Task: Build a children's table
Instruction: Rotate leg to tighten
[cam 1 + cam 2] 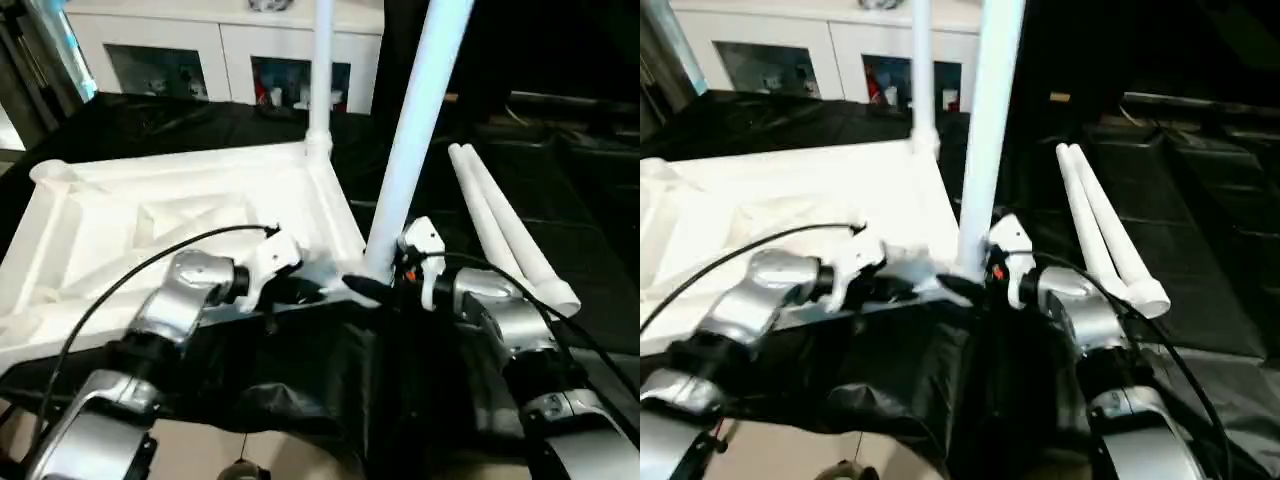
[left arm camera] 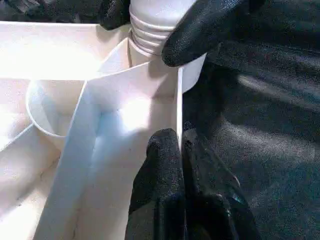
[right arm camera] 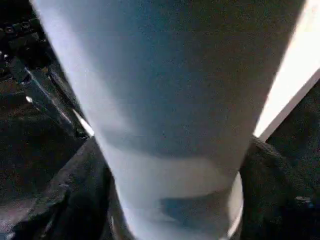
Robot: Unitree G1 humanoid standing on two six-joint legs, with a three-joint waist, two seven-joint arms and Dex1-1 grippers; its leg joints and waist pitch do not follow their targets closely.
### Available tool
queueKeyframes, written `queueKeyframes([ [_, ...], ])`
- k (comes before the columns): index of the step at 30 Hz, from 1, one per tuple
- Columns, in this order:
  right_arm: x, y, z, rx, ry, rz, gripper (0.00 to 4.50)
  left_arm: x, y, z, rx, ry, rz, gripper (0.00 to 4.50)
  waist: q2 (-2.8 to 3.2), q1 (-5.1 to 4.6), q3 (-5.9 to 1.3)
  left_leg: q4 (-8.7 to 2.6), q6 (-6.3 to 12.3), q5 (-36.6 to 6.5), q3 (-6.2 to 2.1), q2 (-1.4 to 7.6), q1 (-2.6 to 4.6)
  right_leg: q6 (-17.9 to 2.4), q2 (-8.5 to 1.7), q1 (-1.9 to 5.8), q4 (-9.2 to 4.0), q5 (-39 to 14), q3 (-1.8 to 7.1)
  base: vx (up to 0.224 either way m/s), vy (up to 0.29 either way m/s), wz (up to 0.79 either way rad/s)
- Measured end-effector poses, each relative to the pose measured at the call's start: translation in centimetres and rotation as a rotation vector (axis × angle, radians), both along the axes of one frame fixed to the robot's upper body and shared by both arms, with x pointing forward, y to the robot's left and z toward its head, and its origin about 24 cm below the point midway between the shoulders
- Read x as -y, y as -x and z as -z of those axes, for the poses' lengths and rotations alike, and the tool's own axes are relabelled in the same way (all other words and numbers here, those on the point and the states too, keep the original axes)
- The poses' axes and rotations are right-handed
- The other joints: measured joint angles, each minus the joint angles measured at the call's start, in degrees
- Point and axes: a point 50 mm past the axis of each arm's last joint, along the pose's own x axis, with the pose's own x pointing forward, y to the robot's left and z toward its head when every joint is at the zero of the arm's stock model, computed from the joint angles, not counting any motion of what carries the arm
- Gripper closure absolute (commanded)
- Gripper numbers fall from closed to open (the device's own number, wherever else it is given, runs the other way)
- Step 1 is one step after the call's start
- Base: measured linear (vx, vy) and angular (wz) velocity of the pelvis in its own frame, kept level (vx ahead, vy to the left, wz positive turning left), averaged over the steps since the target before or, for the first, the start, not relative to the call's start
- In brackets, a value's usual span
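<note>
White plastic: the children's table (image 1: 150, 215) lay upside down on black cloth, my right pincer (image 1: 385, 285) clamped round a leaning leg (image 1: 415, 130) at its near corner. From the left wrist, my left pincer (image 2: 172, 150) pinched the rim. That tilt risked cross-threading.

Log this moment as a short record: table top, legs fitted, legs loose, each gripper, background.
table top: white table top lies ribbed underside up on black cloth
legs fitted: far leg upright in the far corner socket; near leg in the near corner socket, leaning
legs loose: two legs lie side by side on the cloth, on the robot's right
left gripper: left gripper shut, fingertips at the top's edge wall
right gripper: right gripper closed around the near leg's base
background: white cabinet with glass fronts
</note>
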Motion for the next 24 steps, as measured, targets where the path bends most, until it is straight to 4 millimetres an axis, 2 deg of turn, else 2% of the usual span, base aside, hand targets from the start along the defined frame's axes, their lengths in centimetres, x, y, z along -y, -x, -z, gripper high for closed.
queueKeyframes([
  [4,-0.1,0.1,-0.1,-0.003,0.004,-0.013,1.67,-0.1,0.1,-0.1,-0.001,-0.001,0.009,4.50,0.00,0.00,0.00,-0.04,0.00,0.00,0.00,0.00,0.00,0.01,0.00,-0.01,0.00,-0.01,0.00,0.000,0.000,0.00],
  [8,-0.4,0.1,0.1,0.000,-0.002,0.026,1.71,0.3,-0.1,0.0,0.008,0.005,-0.025,4.50,0.00,-0.01,0.00,-0.03,0.00,0.00,0.00,-0.01,0.01,0.00,0.00,-0.01,0.00,-0.01,0.00,0.000,0.000,0.00],
  [13,-0.9,-1.2,0.6,0.018,-0.013,0.298,1.73,2.3,-1.4,0.2,0.027,0.008,-0.148,4.50,0.00,-0.24,-0.01,0.15,0.00,0.01,0.00,-0.02,0.04,0.19,-0.02,0.03,0.02,-0.11,0.02,0.000,0.000,0.00],
  [16,-1.0,-2.3,0.7,0.004,-0.020,0.503,1.73,4.3,-2.4,0.2,0.031,0.007,-0.233,4.50,-0.01,-0.24,-0.01,0.21,0.00,0.01,0.00,-0.03,0.05,0.19,-0.03,0.08,0.02,-0.11,0.03,0.000,0.000,0.00],
  [19,-1.3,-2.9,0.7,0.002,-0.020,0.628,1.73,5.5,-2.7,0.3,0.034,0.011,-0.277,4.50,0.03,-0.23,-0.04,0.12,0.00,0.00,0.00,-0.06,0.06,0.18,-0.04,0.08,-0.01,-0.10,0.04,0.000,0.000,0.00],
  [22,-1.5,-3.0,0.7,0.021,-0.023,0.666,1.73,5.8,-2.7,0.3,0.055,0.007,-0.277,4.50,0.08,-0.13,-0.07,-0.03,0.00,0.00,0.00,-0.05,0.06,0.03,-0.03,0.06,-0.01,-0.01,0.03,0.000,0.000,0.00],
  [24,-1.5,-3.0,0.7,0.026,-0.026,0.669,1.17,5.8,-2.7,0.3,0.077,-0.001,-0.265,4.50,0.08,-0.04,-0.07,-0.04,0.00,0.00,0.00,-0.05,0.06,0.03,-0.03,0.05,-0.01,-0.01,0.03,0.000,0.000,0.00],
])
